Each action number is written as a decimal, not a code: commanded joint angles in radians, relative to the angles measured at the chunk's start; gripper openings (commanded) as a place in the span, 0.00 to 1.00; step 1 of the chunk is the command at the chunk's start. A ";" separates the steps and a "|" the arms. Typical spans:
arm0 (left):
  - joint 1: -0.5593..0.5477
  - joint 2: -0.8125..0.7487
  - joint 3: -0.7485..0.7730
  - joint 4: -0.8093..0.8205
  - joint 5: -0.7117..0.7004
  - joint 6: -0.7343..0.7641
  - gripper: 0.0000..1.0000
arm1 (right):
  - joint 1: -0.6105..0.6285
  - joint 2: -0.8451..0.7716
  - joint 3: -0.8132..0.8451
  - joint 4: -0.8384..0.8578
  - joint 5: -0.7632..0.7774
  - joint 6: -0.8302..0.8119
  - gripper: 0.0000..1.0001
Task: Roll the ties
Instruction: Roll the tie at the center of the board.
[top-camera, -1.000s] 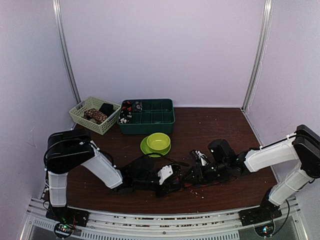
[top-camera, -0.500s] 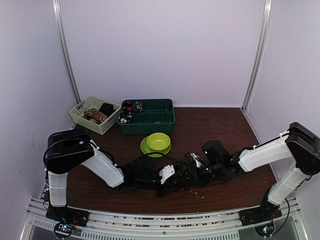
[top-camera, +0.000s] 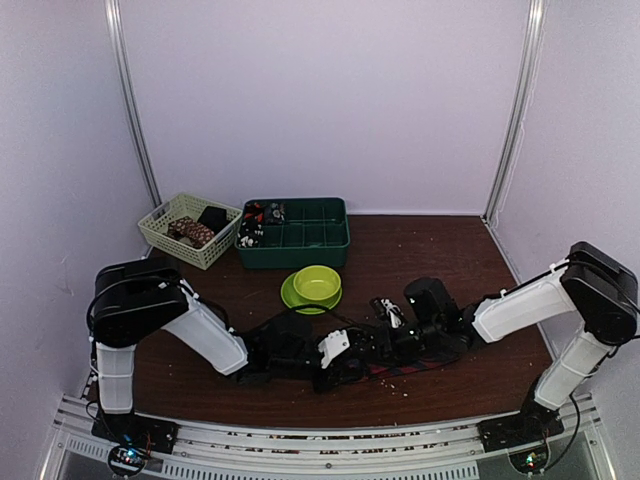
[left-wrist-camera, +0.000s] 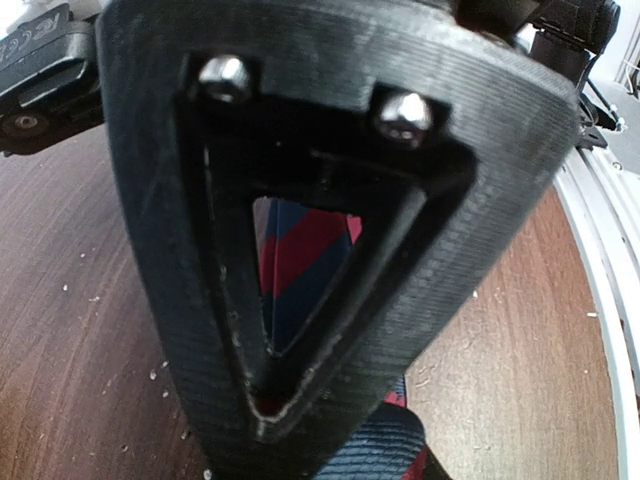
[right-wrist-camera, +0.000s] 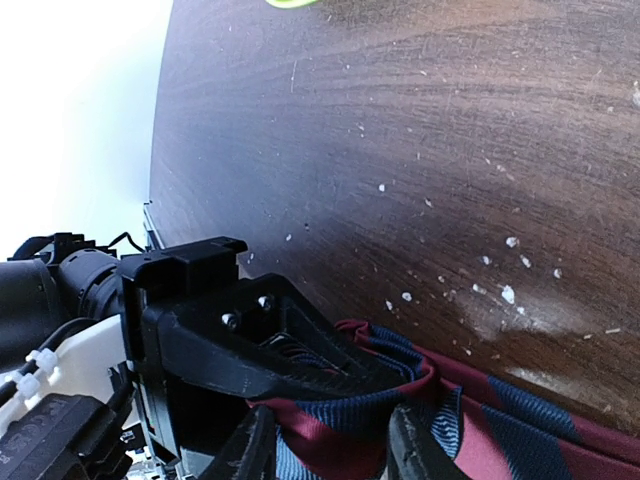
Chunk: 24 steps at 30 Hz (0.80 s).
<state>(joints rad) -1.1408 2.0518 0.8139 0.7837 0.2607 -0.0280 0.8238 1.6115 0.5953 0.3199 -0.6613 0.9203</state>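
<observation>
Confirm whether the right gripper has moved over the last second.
Yes. The right gripper slid left, closer in line with the green bowl, closing up against the left gripper at the striped tie.

tie (right-wrist-camera: 520, 430): woven cloth | table (right-wrist-camera: 420, 150): scuffed wood grain | left hand fingers (left-wrist-camera: 160, 300): matt ridged plastic

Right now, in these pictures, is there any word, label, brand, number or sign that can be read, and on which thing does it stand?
No text can be read here.
Black housing, top left corner of the left wrist view: raised marks, too blurred to read.
Striped tie: stripes only, no label showing.
Green bowl, dark green tray, pale basket: no writing visible.
</observation>
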 joint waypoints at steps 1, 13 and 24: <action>-0.013 0.024 -0.023 -0.164 0.007 0.014 0.32 | 0.013 0.027 -0.037 0.050 -0.025 0.012 0.40; -0.013 0.017 -0.021 -0.168 -0.005 0.013 0.36 | 0.018 0.031 -0.042 -0.008 -0.013 -0.062 0.00; -0.011 -0.122 -0.079 -0.051 -0.065 -0.014 0.72 | -0.021 0.034 -0.106 -0.069 0.072 -0.144 0.00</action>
<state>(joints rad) -1.1503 1.9850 0.7616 0.7055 0.2272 -0.0246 0.8165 1.6173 0.5484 0.3782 -0.6647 0.8295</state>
